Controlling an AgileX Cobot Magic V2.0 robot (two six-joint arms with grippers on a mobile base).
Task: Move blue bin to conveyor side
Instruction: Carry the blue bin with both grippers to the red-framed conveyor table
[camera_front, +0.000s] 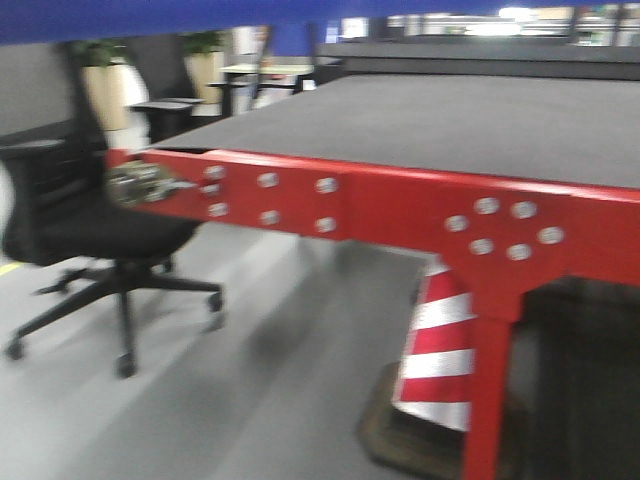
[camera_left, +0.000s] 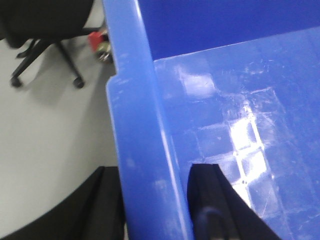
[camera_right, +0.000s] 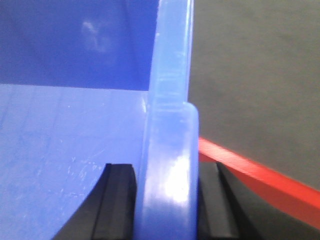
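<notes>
The blue bin (camera_front: 150, 15) shows only as a blue strip across the top of the front view, held up in the air. My left gripper (camera_left: 152, 170) is shut on the bin's left rim (camera_left: 135, 100), one finger inside and one outside. My right gripper (camera_right: 165, 170) is shut on the bin's right rim (camera_right: 170, 75) in the same way. The conveyor's dark grey belt (camera_front: 420, 120) lies ahead and below the bin. It also shows past the rim in the right wrist view (camera_right: 250, 65).
The conveyor has a red frame with bolts (camera_front: 400, 205) and a red leg, with its red edge (camera_right: 250, 172) below my right gripper. A red-white traffic cone (camera_front: 440, 350) stands under it. A black office chair (camera_front: 100, 240) stands on the grey floor at left.
</notes>
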